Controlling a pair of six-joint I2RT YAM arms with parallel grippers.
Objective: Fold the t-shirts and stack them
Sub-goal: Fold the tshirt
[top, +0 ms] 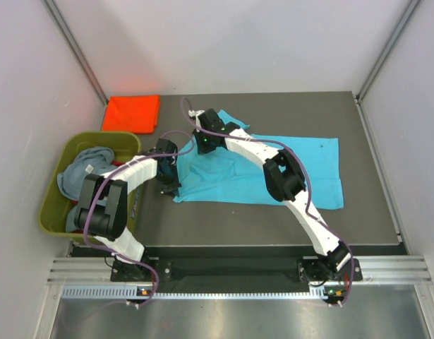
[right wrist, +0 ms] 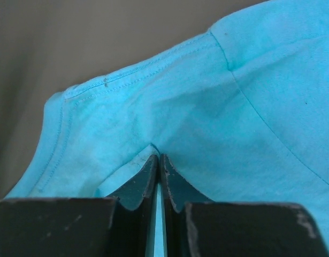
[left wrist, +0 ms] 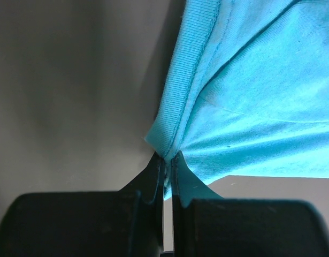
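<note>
Left pincer point(left wrist: 167, 159): jaws closed, pinching a corner of the turquoise t-shirt point(top: 301, 166) right at its ribbed edge band. In the left wrist view the cloth fans up and to the right from the tips, with bare grey bench point(top: 238, 224) on the left of the frame.

Right pincer point(right wrist: 158, 159): jaws closed as well, nipping a small fold of the same shirt just below a double-stitched hem. Cloth fills most of the right wrist view; the bench shows only at upper left.

Top view: both pincers are at the shirt's left end. The left one is on the lower-left edge of the cloth and the right one above it, near each other but apart. The shirt lies across the bench from frame centre to right, flat on the right and rumpled around the pincers.

Orange-red t-shirt point(top: 132, 113): folded flat, upper left of frame at the bench corner, well apart from the turquoise one.

Grey-blue t-shirt point(top: 79, 173): crumpled inside the olive-green tub point(top: 53, 201), left of frame at the bench's left edge. The left arm crosses over the tub.
</note>
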